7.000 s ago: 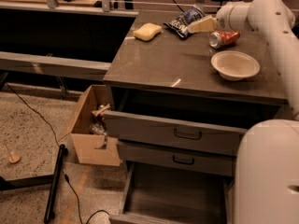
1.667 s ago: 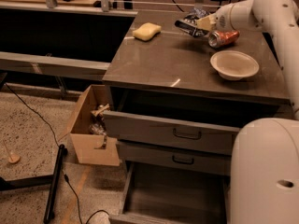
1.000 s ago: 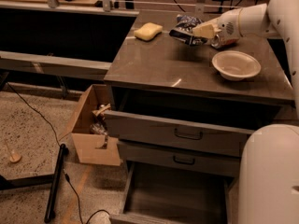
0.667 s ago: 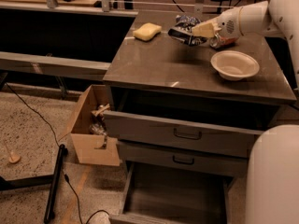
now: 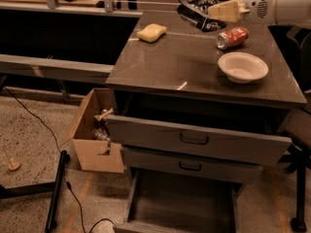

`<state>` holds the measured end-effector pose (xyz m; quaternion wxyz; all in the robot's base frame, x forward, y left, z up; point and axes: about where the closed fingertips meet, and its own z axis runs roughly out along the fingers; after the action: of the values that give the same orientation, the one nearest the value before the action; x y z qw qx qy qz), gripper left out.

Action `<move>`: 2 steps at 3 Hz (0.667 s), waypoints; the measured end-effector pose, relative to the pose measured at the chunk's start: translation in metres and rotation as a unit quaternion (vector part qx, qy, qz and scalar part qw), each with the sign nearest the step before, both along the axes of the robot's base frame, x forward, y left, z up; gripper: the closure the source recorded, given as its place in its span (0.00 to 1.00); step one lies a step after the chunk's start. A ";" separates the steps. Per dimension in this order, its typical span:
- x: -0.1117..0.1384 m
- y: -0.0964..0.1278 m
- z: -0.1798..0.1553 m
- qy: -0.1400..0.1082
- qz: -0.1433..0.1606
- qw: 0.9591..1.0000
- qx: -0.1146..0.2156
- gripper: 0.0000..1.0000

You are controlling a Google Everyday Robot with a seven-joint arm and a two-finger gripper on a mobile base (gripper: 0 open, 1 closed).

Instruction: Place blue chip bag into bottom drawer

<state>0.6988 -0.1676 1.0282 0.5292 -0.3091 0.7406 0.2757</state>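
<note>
The blue chip bag [image 5: 197, 14], dark and crinkled, hangs from my gripper [image 5: 212, 11] above the far right part of the cabinet top. The gripper reaches in from the right on a white arm and is shut on the bag's right end. The bag is lifted clear of the surface. The bottom drawer [image 5: 141, 208] stands pulled out at the foot of the cabinet, a grey tray with a plain inside and nothing in it. It lies far below and in front of the gripper.
On the cabinet top [image 5: 175, 67] are a yellow sponge [image 5: 151, 32], a red soda can [image 5: 232, 37] lying on its side and a white bowl [image 5: 242, 67]. The two upper drawers [image 5: 194, 140] stick out slightly. A cardboard box [image 5: 95, 130] stands on the floor at the left.
The gripper has lifted the bag off the cabinet top and carried it up. The can stays where it was.
</note>
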 end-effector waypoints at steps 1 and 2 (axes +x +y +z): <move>-0.052 0.024 0.001 0.015 0.012 0.999 0.036 1.00; -0.072 0.052 -0.049 0.063 0.037 0.997 0.031 1.00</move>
<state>0.6271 -0.1155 0.9788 0.4803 -0.3016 0.7515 0.3369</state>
